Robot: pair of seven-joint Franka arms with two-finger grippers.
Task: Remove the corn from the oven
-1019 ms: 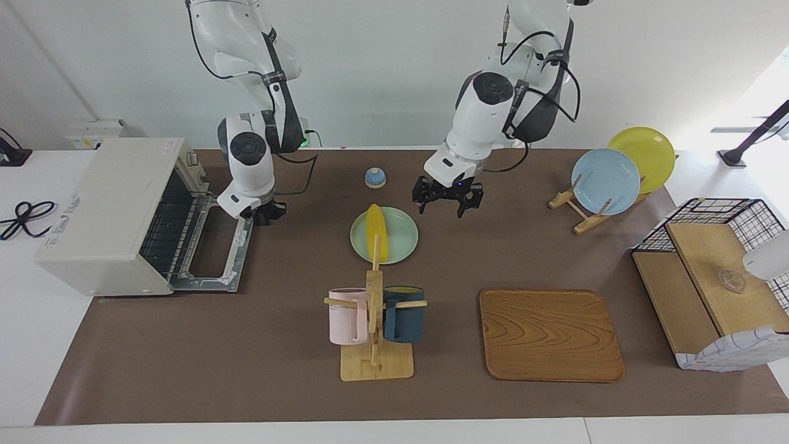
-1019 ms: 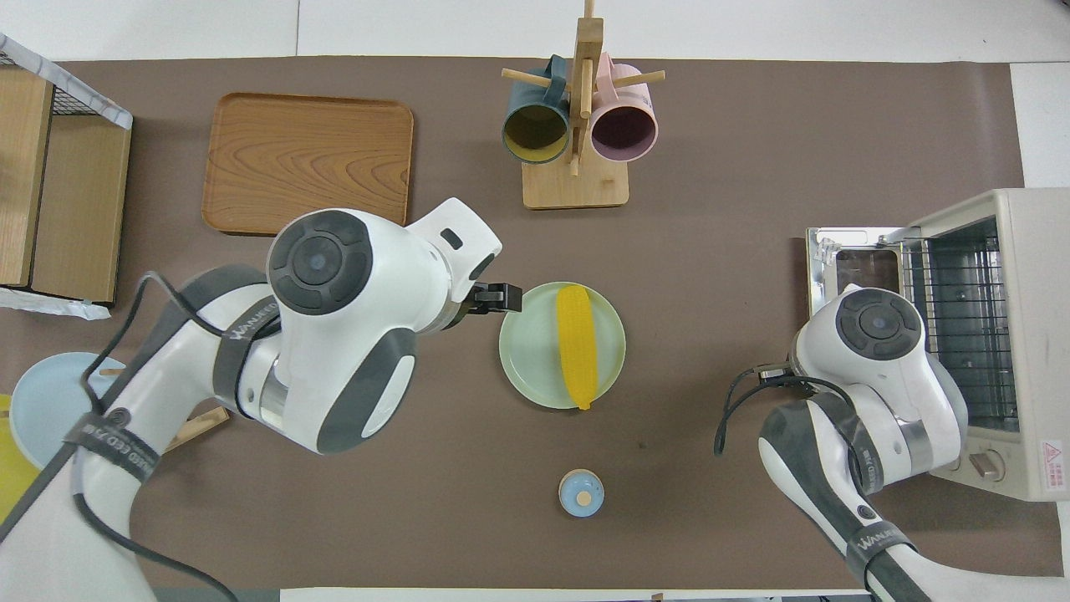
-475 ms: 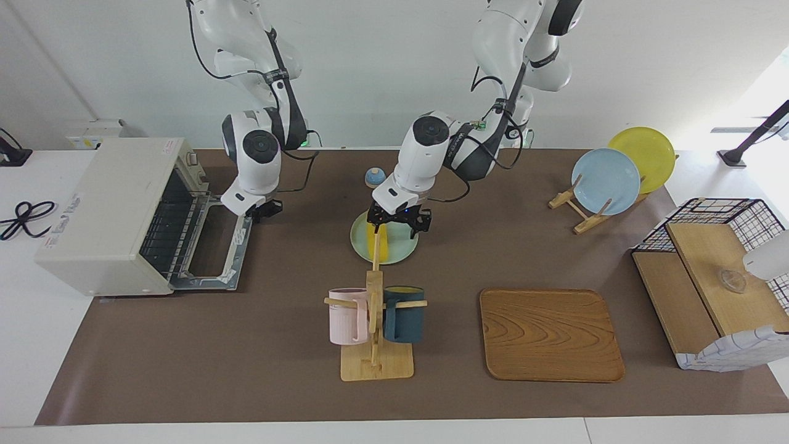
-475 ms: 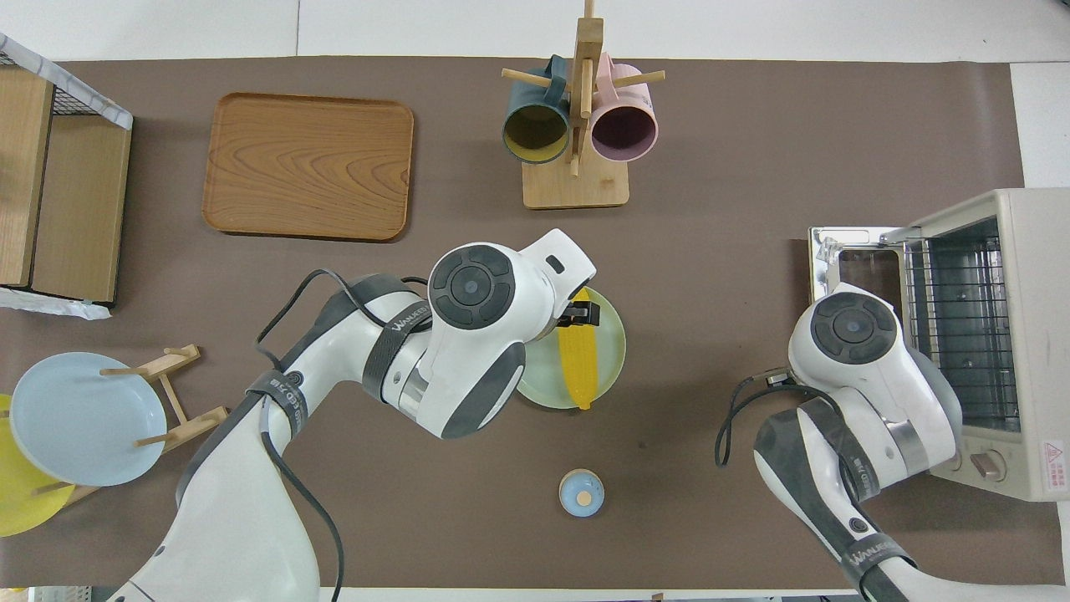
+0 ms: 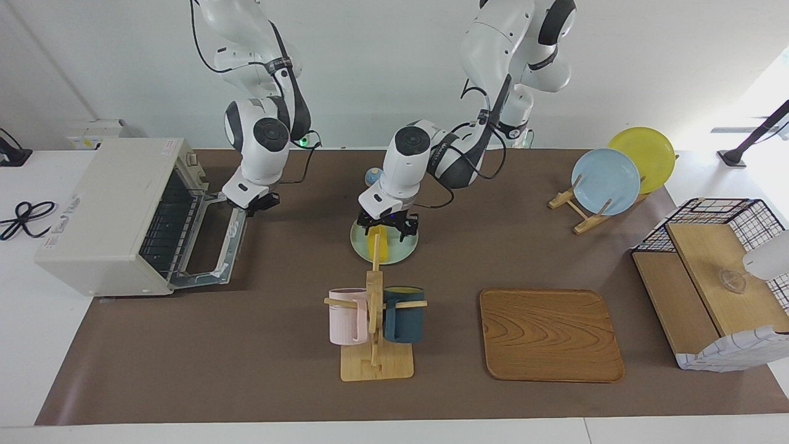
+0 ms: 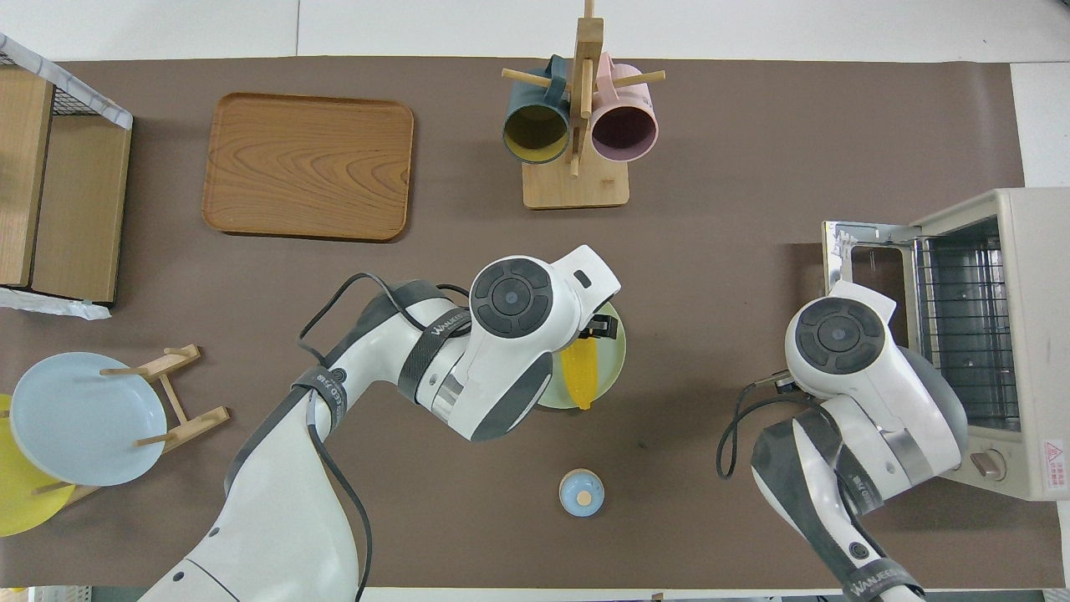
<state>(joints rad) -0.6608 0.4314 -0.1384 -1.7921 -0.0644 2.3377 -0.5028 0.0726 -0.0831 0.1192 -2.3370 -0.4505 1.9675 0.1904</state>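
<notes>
Only the right gripper has risen since the earlier frame. The left gripper (image 5: 388,226) now hangs above the corn (image 5: 376,245), its fingers spread wide and holding nothing. The corn lies on the pale green plate (image 5: 404,248) in the middle of the surface, out of the oven (image 5: 117,213) and well apart from it. The right gripper (image 5: 257,203) hovers over the edge of the oven's lowered door (image 5: 212,243) nearer the robots; whether its fingers are open cannot be told. A mug rack (image 5: 375,320) stands farther from the robots than the plate.
</notes>
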